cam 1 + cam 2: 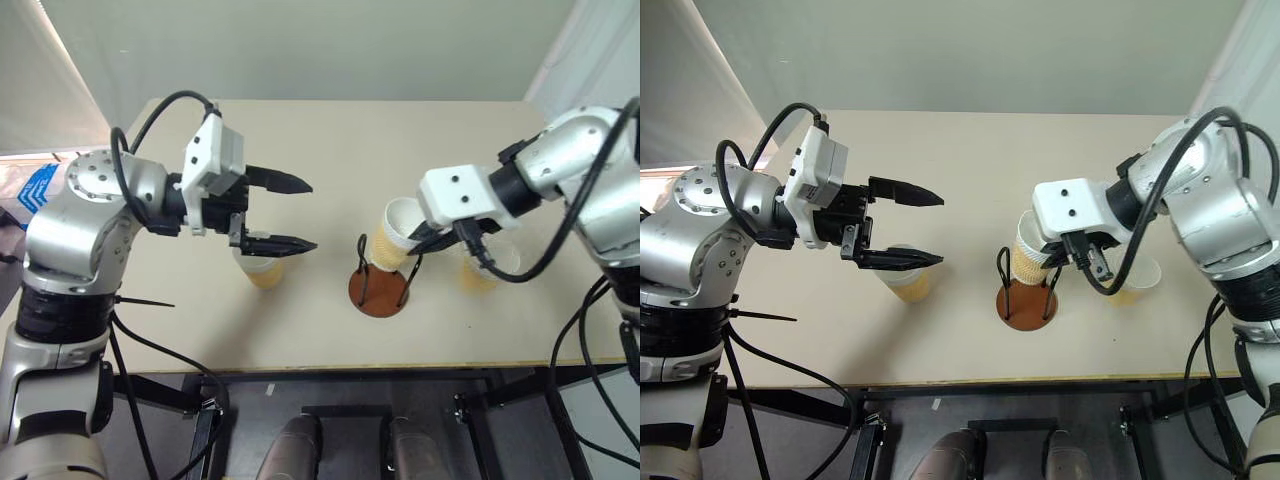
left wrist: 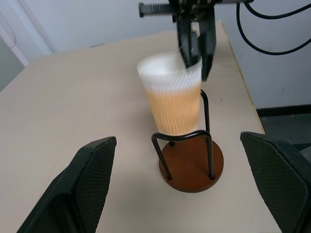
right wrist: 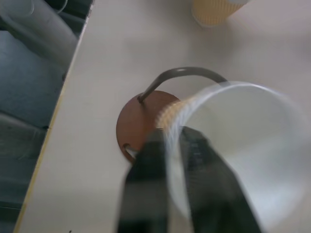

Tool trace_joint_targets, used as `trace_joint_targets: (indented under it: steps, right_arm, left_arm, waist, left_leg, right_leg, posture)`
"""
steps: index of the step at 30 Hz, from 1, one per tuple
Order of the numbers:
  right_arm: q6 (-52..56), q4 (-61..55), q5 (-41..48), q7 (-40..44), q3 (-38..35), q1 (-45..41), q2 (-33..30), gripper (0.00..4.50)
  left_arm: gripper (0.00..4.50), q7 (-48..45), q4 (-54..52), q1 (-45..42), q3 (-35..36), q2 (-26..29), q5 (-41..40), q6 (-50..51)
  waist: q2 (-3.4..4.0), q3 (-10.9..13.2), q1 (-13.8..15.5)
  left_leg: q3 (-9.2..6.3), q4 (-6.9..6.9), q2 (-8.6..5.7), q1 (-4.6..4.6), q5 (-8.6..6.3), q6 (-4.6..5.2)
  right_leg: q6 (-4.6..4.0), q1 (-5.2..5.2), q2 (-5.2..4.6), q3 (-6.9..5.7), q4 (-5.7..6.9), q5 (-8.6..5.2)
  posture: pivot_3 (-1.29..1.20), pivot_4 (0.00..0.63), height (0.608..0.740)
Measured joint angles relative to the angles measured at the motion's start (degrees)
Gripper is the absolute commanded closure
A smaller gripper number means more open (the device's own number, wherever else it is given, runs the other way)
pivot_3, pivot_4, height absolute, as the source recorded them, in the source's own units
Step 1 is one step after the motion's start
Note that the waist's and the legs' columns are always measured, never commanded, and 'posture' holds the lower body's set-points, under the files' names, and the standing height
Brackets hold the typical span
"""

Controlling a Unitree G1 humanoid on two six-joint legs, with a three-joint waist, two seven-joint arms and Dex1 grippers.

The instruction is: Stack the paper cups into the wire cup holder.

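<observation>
You are looking down at a beige table (image 1: 330,140) where the wire cup holder (image 1: 379,287) is sitting near the front edge, its reddish-brown disc flat on the surface and its black wire loops standing upright. Your right claw (image 1: 418,240) is pinching the rim of a tilted paper cup (image 1: 393,236), one finger inside the white mouth and one outside, as the right wrist view is showing; the fingers are sitting close on either side of the wall. That cup is leaning, with its tan bottom end lowered between the wire loops, above the disc base. Your left claw (image 1: 290,213) is hovering spread wide and holding nothing, its two black fingers pointing toward the holder. A second paper cup (image 1: 261,268) is standing upright on the table just under that claw's lower finger, beside the holder. A third paper cup (image 1: 483,268) is standing on the table on the other side of the holder, partly hidden behind your right arm.
</observation>
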Motion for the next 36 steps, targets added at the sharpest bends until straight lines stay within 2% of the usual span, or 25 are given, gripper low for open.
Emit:
trace_joint_targets:
  steps: [3,6,10,16,19,24,26,31,36]
  right_arm:
    - [0.24,0.6,-0.79,-2.63,0.0,0.11,1.58,1.85]
    - [2.31,1.64,-0.84,-5.52,-0.55,0.15,2.77,1.85]
    - [8.83,2.1,2.23,-8.7,-5.78,0.06,3.51,1.85]
    - [28.52,-1.93,17.05,-11.11,-20.51,-2.31,3.05,1.85]
    - [35.46,-4.0,22.96,-12.55,-24.05,-3.35,2.69,1.85]
    - [41.31,-5.4,30.09,-14.86,-25.07,-3.74,2.65,1.85]
    - [41.29,-6.62,31.58,-15.63,-25.07,-3.6,2.63,1.85]
    - [36.26,-11.55,32.85,-17.37,-24.25,2.25,2.15,1.85]
    - [35.63,-14.0,35.73,-17.91,-24.24,4.4,-0.38,1.85]
  left_arm:
    - [0.0,-0.02,0.0,0.33,-0.02,0.42,0.27,0.0]
    - [0.0,-0.02,0.24,0.35,0.0,0.79,0.24,0.24]
    - [0.0,-0.88,2.9,0.35,0.03,3.25,0.85,0.12]
    - [0.0,-6.92,6.73,1.72,-0.03,12.23,4.73,-3.09]
    - [0.0,-10.6,7.57,3.26,-0.49,15.41,7.04,-6.33]
    - [0.0,-15.41,8.15,5.15,-3.93,19.81,11.02,-13.99]
    - [0.0,-15.52,9.69,5.11,-5.38,20.96,12.57,-17.23]
    - [0.0,-15.55,14.49,2.6,-9.6,18.17,19.39,-24.48]
    - [0.0,-15.42,14.73,2.42,-11.97,12.71,21.28,-26.08]
  waist:
    - [0.0,0.0,0.01]
    - [-0.01,0.0,0.04]
    - [-0.01,0.0,0.05]
    - [-0.02,-0.01,0.05]
    - [-0.06,-0.03,0.04]
    - [-0.05,-0.03,0.03]
    - [-0.05,-0.03,0.03]
    - [-0.08,-0.05,0.14]
    - [-0.1,-0.06,0.15]
  left_leg:
    - [0.0,0.0,0.0,0.01,0.03,0.0]
    - [-0.01,0.0,-0.01,-0.01,0.03,0.0]
    - [-0.01,-0.04,-0.01,-0.03,0.03,-0.06]
    - [0.02,-0.36,-0.03,-0.1,0.24,-0.59]
    - [-0.01,-0.4,0.0,-0.09,0.17,-0.68]
    - [-0.03,-0.43,0.01,-0.13,0.11,-0.6]
    - [-0.04,-0.44,0.02,-0.13,-0.11,-0.24]
    - [-0.08,-0.37,-0.01,-0.14,-0.08,-0.22]
    - [-0.07,-0.35,0.0,-0.13,-0.05,-0.25]
  right_leg:
    - [-0.01,0.01,0.0,0.0,0.01,0.02]
    - [-0.02,0.01,0.0,0.0,0.0,0.03]
    - [-0.03,-0.01,0.0,-0.02,-0.03,0.03]
    - [-0.12,-0.2,0.02,0.02,-0.06,-0.19]
    - [-0.21,-0.24,0.06,0.02,-0.05,-0.29]
    - [-0.22,-0.36,0.07,0.03,0.01,-0.33]
    - [-0.23,-0.39,0.07,0.03,0.06,-0.33]
    - [-0.47,-0.41,0.06,0.03,0.25,-0.4]
    - [-0.46,-0.41,0.06,0.0,0.34,-0.4]
  posture:
    - [0.0,0.15,0.74]
    - [0.0,0.15,0.74]
    - [0.0,0.15,0.74]
    - [0.0,0.15,0.74]
    - [0.0,0.15,0.74]
    - [0.0,0.15,0.74]
    - [0.0,0.15,0.74]
    - [0.0,0.15,0.74]
    - [0.0,0.15,0.74]
